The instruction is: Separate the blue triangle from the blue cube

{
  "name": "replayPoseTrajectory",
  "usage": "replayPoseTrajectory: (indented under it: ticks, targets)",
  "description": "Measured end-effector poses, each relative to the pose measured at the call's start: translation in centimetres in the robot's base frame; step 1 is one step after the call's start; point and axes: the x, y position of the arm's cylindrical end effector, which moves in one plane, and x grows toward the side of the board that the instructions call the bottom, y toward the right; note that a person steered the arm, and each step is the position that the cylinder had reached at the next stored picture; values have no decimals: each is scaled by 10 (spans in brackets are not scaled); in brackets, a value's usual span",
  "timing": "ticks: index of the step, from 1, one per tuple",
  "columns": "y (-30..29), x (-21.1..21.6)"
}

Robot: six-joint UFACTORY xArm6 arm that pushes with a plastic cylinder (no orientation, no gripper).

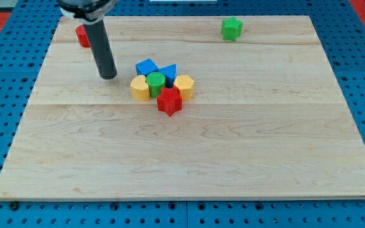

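The blue cube (146,68) and the blue triangle (168,73) sit side by side, touching, at the top of a tight cluster near the board's middle. My tip (108,76) rests on the board to the left of the cluster, a short gap from the blue cube and the yellow block (140,88). The cluster also holds a green cylinder (156,82), a second yellow block (184,86) on the right and a red star-shaped block (169,101) at the bottom.
A red block (82,36) lies at the top left, partly hidden behind my rod. A green star-shaped block (232,28) lies near the top edge, right of centre. The wooden board (265,139) sits on a blue pegboard.
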Motion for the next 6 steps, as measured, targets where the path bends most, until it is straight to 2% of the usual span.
replayPoseTrajectory:
  ticks: [1,2,3,4,5,6]
  targets:
    - [0,-29]
    - [12,-28]
    - [25,6]
    - [81,45]
    - [114,47]
    - [128,-10]
